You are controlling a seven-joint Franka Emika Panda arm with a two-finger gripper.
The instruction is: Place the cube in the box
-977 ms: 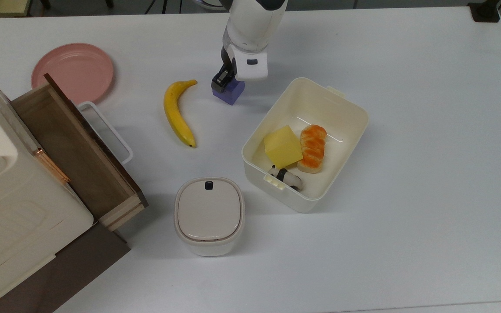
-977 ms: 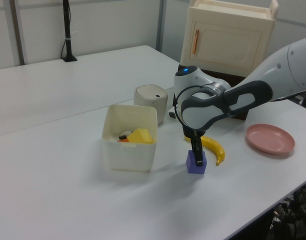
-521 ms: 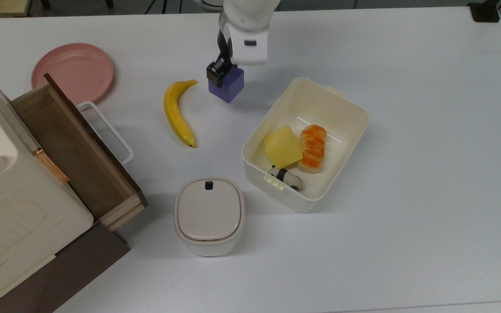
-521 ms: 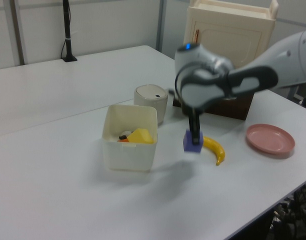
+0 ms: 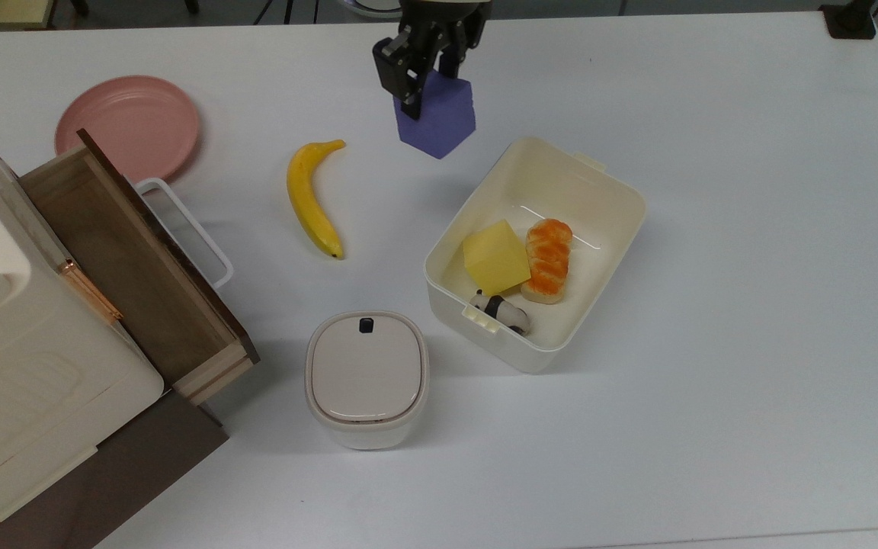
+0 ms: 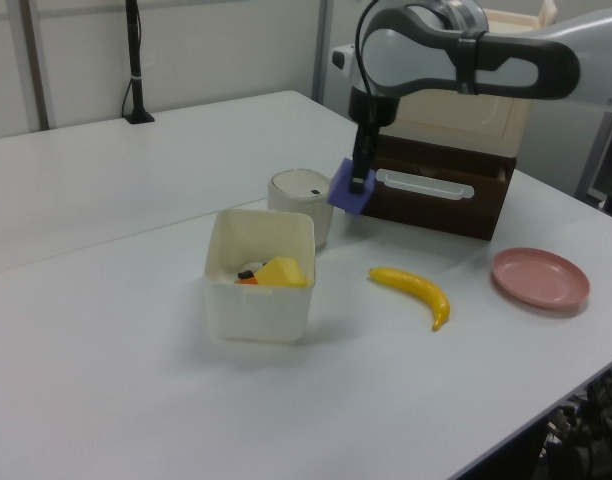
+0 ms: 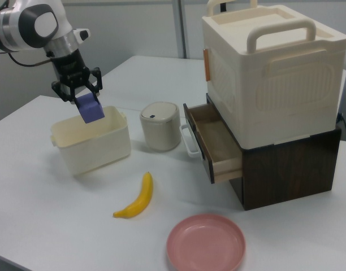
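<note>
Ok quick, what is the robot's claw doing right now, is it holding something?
Gripper: shut on the cube, held up in the air above the table, not yet over the box.

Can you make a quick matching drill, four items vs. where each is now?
Items:
1 cube
2 banana
3 yellow block
4 pink plate

Places:
A inside the box
B held in the gripper, off the table
C flat on the table between drawer and box
D on the table by the drawer's far corner

Pairs: 1-B, 2-C, 3-A, 4-D
</note>
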